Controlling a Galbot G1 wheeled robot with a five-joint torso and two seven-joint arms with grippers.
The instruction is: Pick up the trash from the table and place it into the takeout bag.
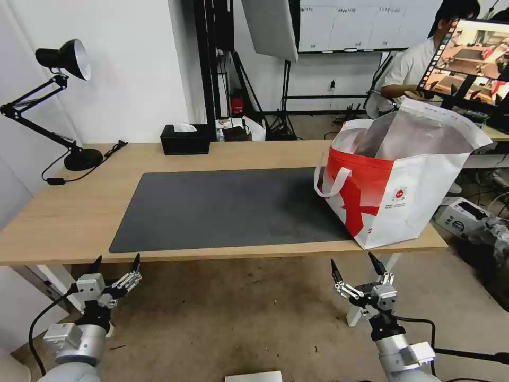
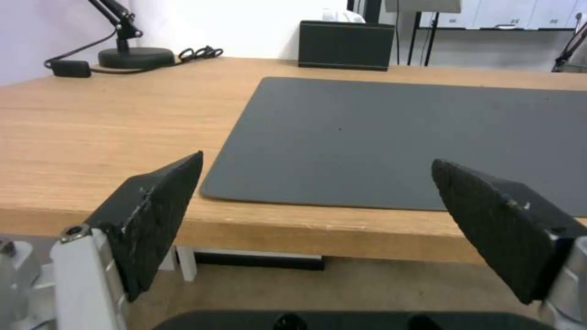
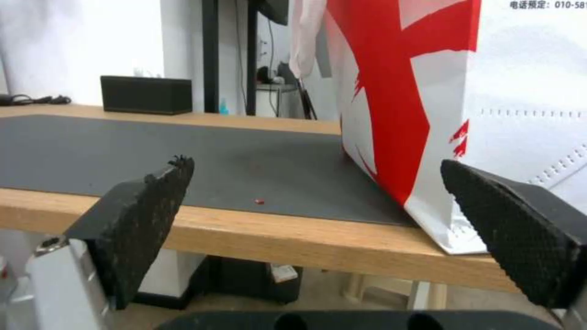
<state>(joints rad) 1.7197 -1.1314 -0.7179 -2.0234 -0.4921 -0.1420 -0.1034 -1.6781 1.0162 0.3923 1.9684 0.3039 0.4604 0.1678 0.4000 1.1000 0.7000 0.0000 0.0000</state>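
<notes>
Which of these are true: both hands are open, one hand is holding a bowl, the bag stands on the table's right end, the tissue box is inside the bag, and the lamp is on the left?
1. Both hands are open. True: the left hand and right hand hang spread in front of the table edge.
2. One hand holds a bowl. False: both are empty.
3. The bag stands on the table's right end. True, partly on the mat.
4. The tissue box is inside the bag. False: it sits at the table's far edge.
5. The lamp is on the left. True.
</notes>
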